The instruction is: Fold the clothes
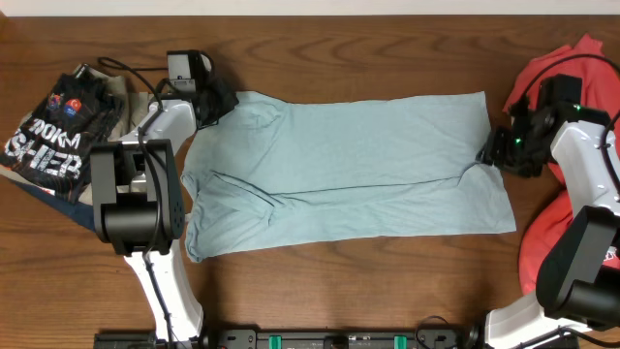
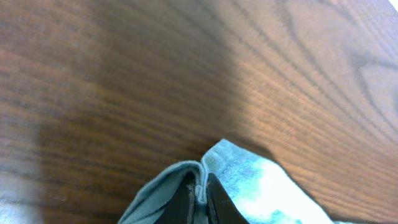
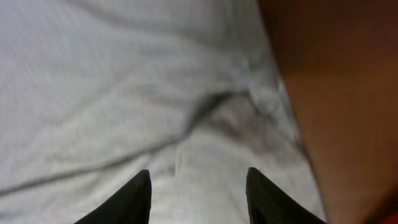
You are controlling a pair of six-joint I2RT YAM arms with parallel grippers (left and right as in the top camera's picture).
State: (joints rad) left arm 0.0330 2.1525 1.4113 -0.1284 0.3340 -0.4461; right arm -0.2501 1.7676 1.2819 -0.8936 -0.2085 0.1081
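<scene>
The pale blue-grey T-shirt (image 1: 339, 165) lies flat in the middle of the wooden table (image 1: 339, 39), and its long axis runs left to right. The red T-shirt (image 1: 535, 254) is heaped at the right side, and a dark printed garment (image 1: 48, 136) sits at the far left. The left gripper (image 2: 199, 186) is closed on a fold at the shirt's far left corner. The right gripper (image 3: 199, 186) holds its jaws apart over the shirt's right edge. This edge lies directly below them and is not gripped.

Red T-shirt (image 1: 584, 53) cut by frame edge, partly under right arm (image 1: 587, 147).
</scene>
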